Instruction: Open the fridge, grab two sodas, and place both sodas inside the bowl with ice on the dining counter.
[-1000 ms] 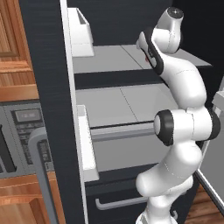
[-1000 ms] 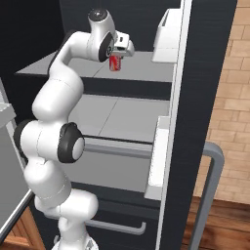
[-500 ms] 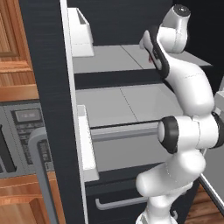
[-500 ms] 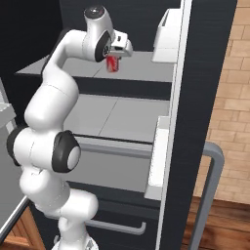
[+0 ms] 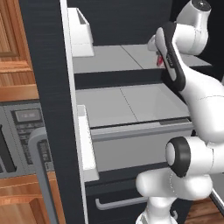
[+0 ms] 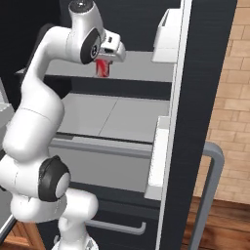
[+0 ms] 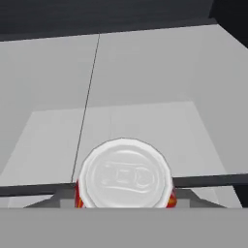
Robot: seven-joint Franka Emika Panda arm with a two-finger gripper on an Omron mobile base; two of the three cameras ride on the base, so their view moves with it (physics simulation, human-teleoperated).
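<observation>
I have the arm reaching into the tall matte black fridge (image 6: 205, 97), whose doors stand open. My two-finger gripper (image 6: 103, 64) hangs over the upper grey shelf (image 6: 141, 68), near that shelf's front edge. It is pinching a small red cylindrical soda can (image 6: 103, 68) with a silver top. From the right base view I see the can upright directly under the hand, its lower end close above or on the shelf; I cannot tell which.

In the hand view the silver can top (image 7: 125, 175) sits right between the finger tips, red sides showing at either edge. From the left base view just a sliver of the can (image 5: 160, 61) peeks past the arm. A white door bin (image 6: 167, 36) hangs beside the shelf's right edge.
</observation>
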